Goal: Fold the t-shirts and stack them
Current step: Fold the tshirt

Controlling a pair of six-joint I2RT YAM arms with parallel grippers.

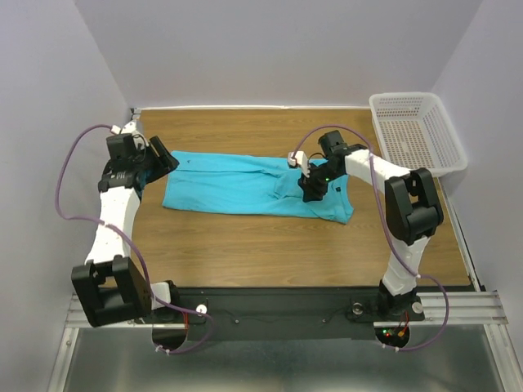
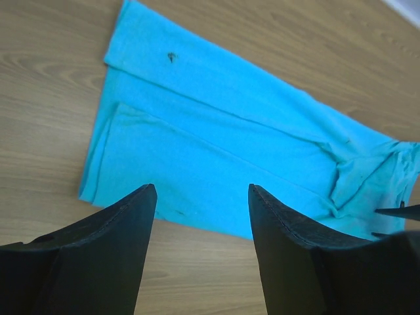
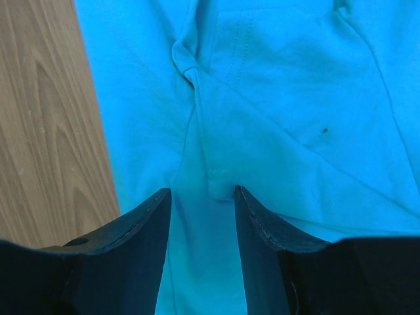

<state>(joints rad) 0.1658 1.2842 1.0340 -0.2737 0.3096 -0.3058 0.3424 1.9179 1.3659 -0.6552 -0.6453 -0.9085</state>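
**Shirt's down to a long strip, cross fold looks like it's next**

So the turquoise t-shirt (image 1: 237,184) is lying flat on the table (image 1: 245,245), narrowed into one long strip.

The left gripper (image 2: 202,190) hangs over one end with its fingers spread wide and nothing between them. The cloth's edge sits just ahead of the tips.

The right gripper (image 3: 202,191) hovers low over the rumpled far end, fingers roughly half apart. A little flap of cloth pokes into the gap, but it isn't pinched as far as I can see.

My read is that the lengthwise folds are done and the crosswise one isn't. Next, each pair of fingers would need to drop, catch every layer, then carry one end over the other without dragging. The basket (image 1: 413,131) sits well beyond the right fingers.
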